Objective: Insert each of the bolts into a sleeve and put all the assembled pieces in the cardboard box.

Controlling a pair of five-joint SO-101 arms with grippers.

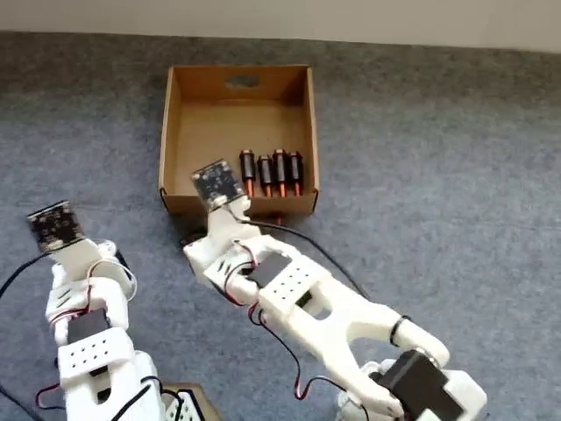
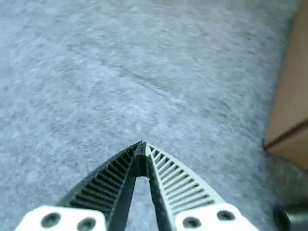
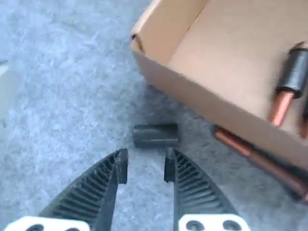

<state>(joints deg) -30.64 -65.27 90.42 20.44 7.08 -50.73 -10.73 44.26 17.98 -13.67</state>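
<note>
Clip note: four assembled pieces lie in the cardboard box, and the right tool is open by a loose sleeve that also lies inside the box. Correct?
Not quite. The sleeve lies on the carpet outside the cardboard box, near its wall; the right wrist view shows it. The rest holds: four assembled pieces in the box, right tool open by the sleeve.

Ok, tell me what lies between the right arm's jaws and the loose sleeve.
Only bare carpet, seen in the right wrist view; the jaws stand open, facing the sleeve.

surface: grey carpet (image 1: pixel 438 175) | on it: cardboard box (image 1: pixel 210 132), sleeve (image 3: pixel 155 135), bolt (image 3: pixel 252 155) beside box
</note>
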